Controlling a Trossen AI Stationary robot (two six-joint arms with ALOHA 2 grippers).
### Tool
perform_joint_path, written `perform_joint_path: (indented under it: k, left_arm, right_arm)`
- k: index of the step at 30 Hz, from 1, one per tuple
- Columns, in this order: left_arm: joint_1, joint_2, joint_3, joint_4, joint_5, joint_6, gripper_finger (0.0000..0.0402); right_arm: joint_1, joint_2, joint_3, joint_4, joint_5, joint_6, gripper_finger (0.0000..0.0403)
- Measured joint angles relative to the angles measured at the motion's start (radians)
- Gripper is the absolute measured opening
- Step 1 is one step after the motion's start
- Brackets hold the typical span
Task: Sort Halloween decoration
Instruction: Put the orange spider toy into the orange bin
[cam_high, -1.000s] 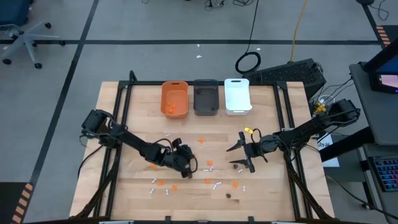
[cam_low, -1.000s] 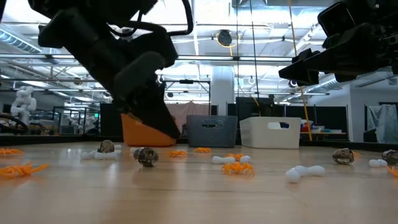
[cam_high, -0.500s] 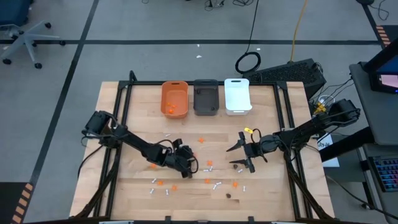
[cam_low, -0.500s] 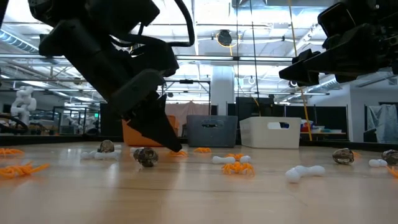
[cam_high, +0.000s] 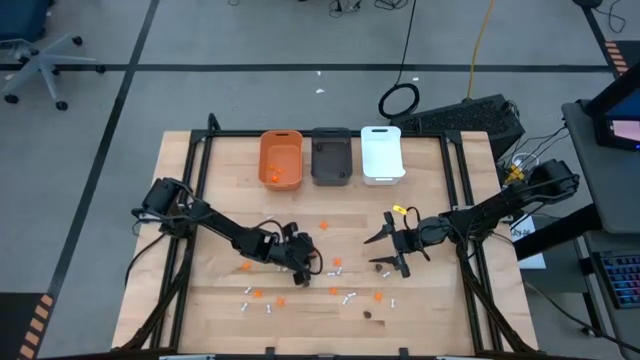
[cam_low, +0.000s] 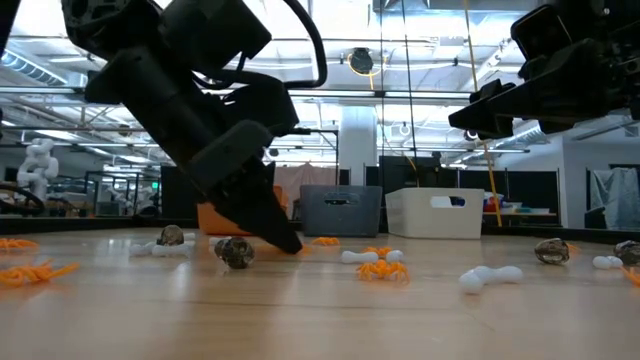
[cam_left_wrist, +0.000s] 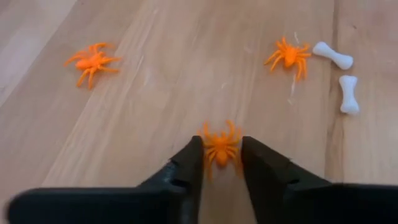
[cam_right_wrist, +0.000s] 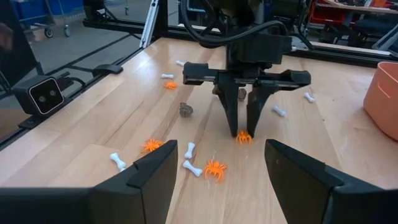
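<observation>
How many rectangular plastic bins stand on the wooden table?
3, in a row at the wooden table's far edge: the orange plastic bin toward the left arm's side, the dark grey bin in the middle, the white bin toward the right arm's side. None seems hidden.

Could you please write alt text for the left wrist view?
The left pincer straddles an orange spider on the wooden table. Two more orange spiders and two white bones lie beyond.
</observation>
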Motion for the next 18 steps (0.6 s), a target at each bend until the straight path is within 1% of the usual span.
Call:
perform_joint_path:
  k: [3,5,9,12,18]
  left_arm:
    - [0.000,-0.006,0.000,0.000,0.000,0.006,0.0029]
    - [0.000,-0.011,0.000,0.003,-0.002,0.021,0.0010]
    - [-0.001,-0.015,-0.004,0.039,-0.022,0.076,0.0009]
    - [0.000,-0.025,-0.005,0.047,-0.032,0.085,0.0002]
    - [-0.005,-0.094,-0.007,0.044,-0.070,0.110,0.0000]
  right_arm:
    - [0.000,0.000,0.000,-0.001,0.000,0.000,0.0226]
    - [0.000,0.000,0.000,-0.001,0.000,-0.001,0.0226]
    - [0.000,0.000,0.000,-0.001,0.000,-0.002,0.0226]
    - [0.000,0.000,0.000,-0.001,0.000,-0.001,0.0226]
    - [0.000,0.000,0.000,0.000,0.000,0.000,0.0226]
